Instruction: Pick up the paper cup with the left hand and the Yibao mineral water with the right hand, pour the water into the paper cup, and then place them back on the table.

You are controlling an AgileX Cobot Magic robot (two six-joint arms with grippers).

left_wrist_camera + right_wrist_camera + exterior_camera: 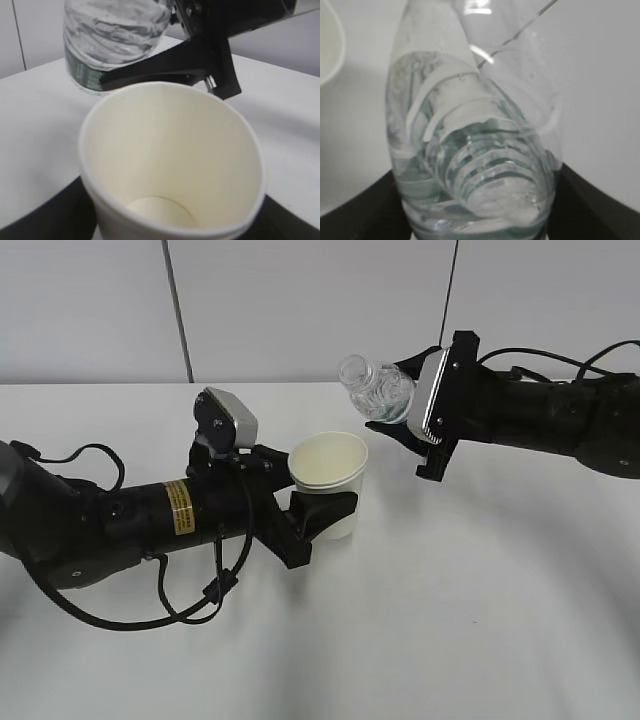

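1 paper cup [330,470], 1 water bottle [377,390], 2 arms.

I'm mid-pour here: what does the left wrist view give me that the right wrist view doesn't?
Only the left wrist view looks into the paper cup: cream inside, bare bottom, no water visible. It also shows the right hand gripping the Yibao mineral water by its clear body, above and behind the rim.

Only the right wrist view looks along the bottle, with water lying inside the tilted body; the cup is just a sliver at the left edge.

Both show the bottle, the cup and the white table.
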